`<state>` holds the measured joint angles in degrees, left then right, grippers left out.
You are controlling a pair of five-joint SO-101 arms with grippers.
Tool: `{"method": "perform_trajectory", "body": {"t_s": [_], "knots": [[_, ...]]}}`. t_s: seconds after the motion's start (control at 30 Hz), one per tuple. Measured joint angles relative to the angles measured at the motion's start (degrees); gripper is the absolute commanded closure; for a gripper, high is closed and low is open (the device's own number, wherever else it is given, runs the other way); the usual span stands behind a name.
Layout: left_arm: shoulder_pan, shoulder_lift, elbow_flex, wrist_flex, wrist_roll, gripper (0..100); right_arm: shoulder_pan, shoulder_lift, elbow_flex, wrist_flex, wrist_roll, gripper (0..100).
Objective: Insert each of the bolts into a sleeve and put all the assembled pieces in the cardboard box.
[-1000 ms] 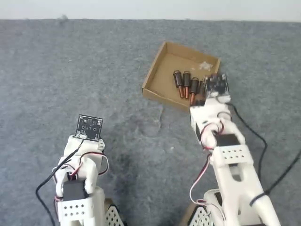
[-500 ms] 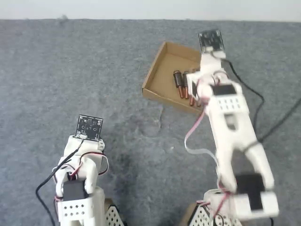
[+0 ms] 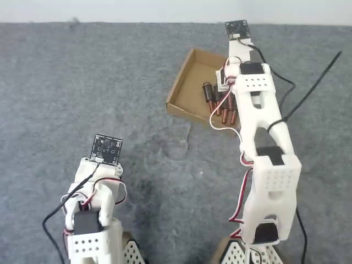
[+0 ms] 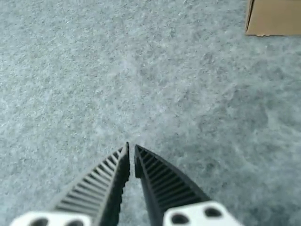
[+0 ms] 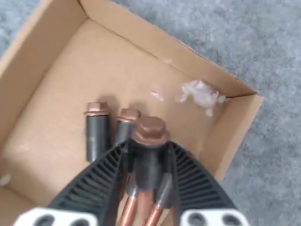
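Observation:
The cardboard box [image 5: 225, 141] lies open under my right gripper [image 5: 148, 146], which is opening around an assembled piece [image 5: 149, 162]: a dark sleeve with a copper hex bolt head on top. Two more sleeved bolts [image 5: 96, 134] lie side by side on the box floor beyond it, and copper shafts [image 5: 129, 207] show beneath that piece. From above, the right arm [image 3: 253, 91] stretches over the box [image 3: 184, 91], where several pieces [image 3: 209, 94] lie in a row. My left gripper [image 4: 130, 147] is shut on nothing, low over bare carpet near its base [image 3: 91, 220].
Grey carpet covers the whole table [image 3: 99, 82]. A tuft of white fluff [image 5: 200, 92] sits in the box's far corner. A corner of the box [image 4: 273, 19] shows far ahead in the left wrist view. The right arm's cables [image 3: 300, 96] trail on its outer side.
The right arm has stretched forward from the box's near edge to over the box interior. The left arm has kept still.

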<state>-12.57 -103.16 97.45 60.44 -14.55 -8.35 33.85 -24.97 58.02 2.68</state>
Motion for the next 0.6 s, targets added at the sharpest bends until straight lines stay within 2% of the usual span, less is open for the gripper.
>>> {"method": "perform_trajectory", "body": {"t_s": [0.3,0.37,0.6], "knots": [[0.0,0.0,0.0,0.0,-0.09,98,0.53,4.48,-4.31,1.49,0.0,93.3],[0.0,0.0,0.0,0.0,-0.09,98,0.53,4.48,-4.31,2.99,0.0,99.8],[0.0,0.0,0.0,0.0,-0.09,98,0.53,1.67,-4.31,11.69,0.0,99.5]]}}
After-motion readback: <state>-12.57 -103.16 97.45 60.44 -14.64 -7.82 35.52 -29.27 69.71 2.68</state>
